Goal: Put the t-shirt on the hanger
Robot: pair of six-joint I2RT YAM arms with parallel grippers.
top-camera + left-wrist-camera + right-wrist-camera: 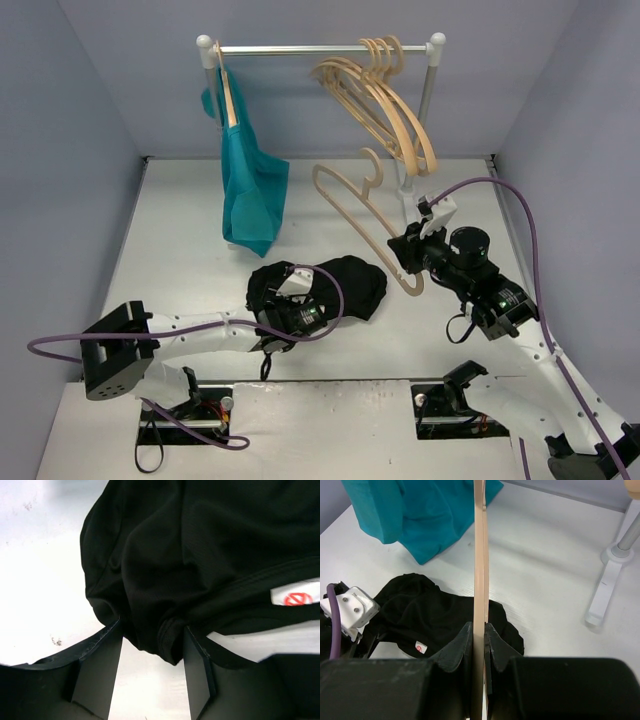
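The black t-shirt (345, 285) lies bunched on the white table at centre. It fills the left wrist view (200, 555), where its white neck label (296, 594) shows. My left gripper (285, 300) sits low over the shirt's left part. Its jaws stand apart, and a fold of the black cloth lies between the fingertips (152, 630). My right gripper (410, 255) is shut on one arm of the beige wooden hanger (350, 205). It holds the hanger edge-on (479, 555) above the table, just right of the shirt (430, 615).
A teal garment (250, 190) hangs on a hanger at the left of the clothes rail (320, 48). Several spare hangers (385, 100) hang at its right end. The rail's right post and foot (605, 587) stand near my right gripper. Grey walls close in three sides.
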